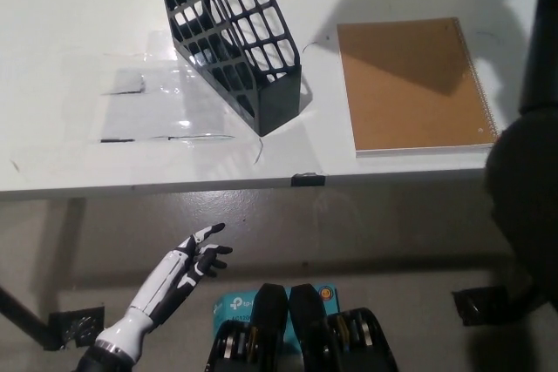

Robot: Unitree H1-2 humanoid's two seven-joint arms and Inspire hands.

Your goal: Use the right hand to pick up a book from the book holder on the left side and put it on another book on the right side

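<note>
Beyond frame: right robot hand (unseen).

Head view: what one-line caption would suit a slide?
Black mesh book holder and brown spiral notebook on white table; white left hand rests open below.

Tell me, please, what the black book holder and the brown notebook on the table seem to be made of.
The book holder looks like moulded black plastic: an open lattice of thin bars with a faint sheen and a solid front lip. The notebook seems to have a matte brown card cover, flat and without glare; a spiral binding, probably wire, runs along its right edge, and pale page edges show at the front.
</note>
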